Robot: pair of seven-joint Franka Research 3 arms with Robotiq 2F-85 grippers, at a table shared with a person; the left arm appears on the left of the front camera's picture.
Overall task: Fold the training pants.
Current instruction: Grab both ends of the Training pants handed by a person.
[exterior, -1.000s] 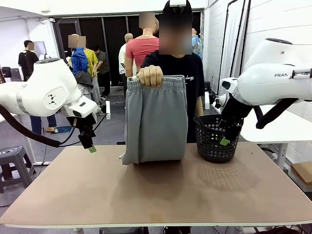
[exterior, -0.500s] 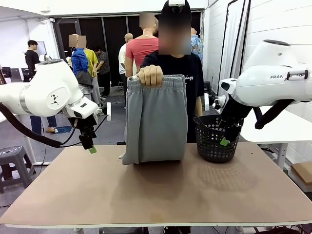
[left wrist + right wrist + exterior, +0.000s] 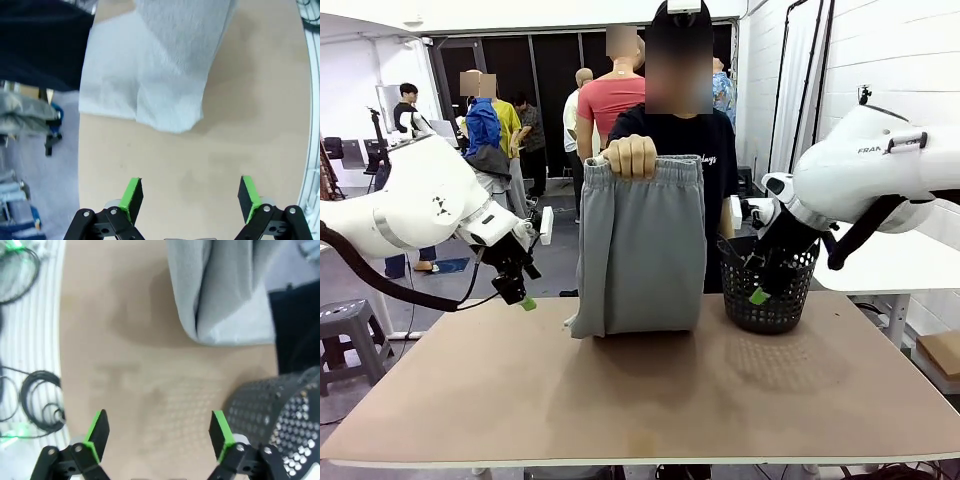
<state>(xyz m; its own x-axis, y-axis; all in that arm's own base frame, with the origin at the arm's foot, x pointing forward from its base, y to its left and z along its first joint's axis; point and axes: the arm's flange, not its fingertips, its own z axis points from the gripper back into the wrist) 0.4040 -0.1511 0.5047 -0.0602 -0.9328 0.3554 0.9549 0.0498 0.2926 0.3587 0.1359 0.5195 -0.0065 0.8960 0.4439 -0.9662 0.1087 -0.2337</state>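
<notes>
Front view: a brown table [image 3: 620, 400] in a busy hall. A person across it hangs the pants [image 3: 640, 250] with the long axis upright and the hem touching the table's far middle. My left hand [image 3: 520, 298] hovers to their left and my right hand [image 3: 760, 290] to their right by a basket [image 3: 792, 312], about equally near. Left wrist view: jaws wide, hem straight ahead. Right wrist view: jaws wide, hem ahead, basket beside.
</notes>
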